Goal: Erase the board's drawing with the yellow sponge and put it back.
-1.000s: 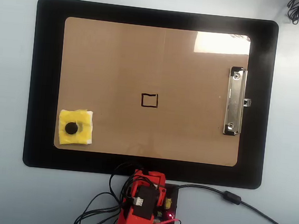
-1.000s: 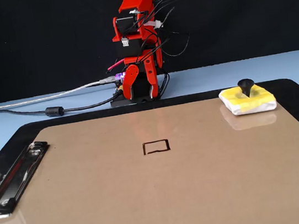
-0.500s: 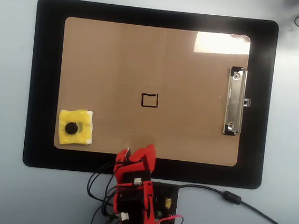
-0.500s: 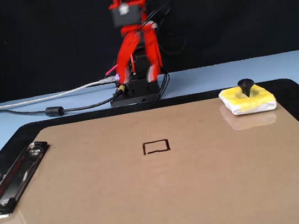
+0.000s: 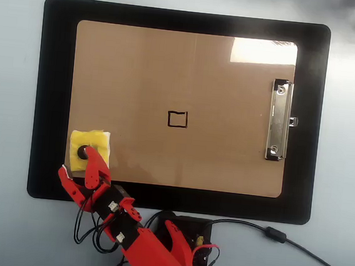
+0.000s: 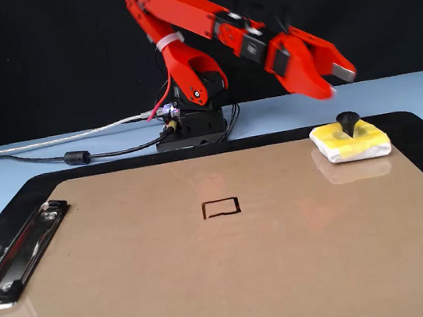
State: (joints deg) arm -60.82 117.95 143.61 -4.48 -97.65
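I've got the gripper (image 6: 336, 82) hanging above the yellow sponge (image 6: 350, 141), jaws spread, nothing held. The sponge sits at the board's (image 5: 184, 64) eight o'clock corner in the overhead view. If I descend off-centre, a fingertip could clip its knob (image 6: 346, 120) and shove it off.

One board (image 5: 225, 156), one drawing (image 5: 177, 119), one yellow sponge (image 5: 95, 142), one black mat (image 5: 52, 96), one red arm (image 5: 136, 239)

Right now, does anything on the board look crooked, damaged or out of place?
Nothing stands out. The clipboard lies square on the black mat, the small drawn square is intact, and the yellow sponge sits flat at one corner, with the gripper above it, not touching.
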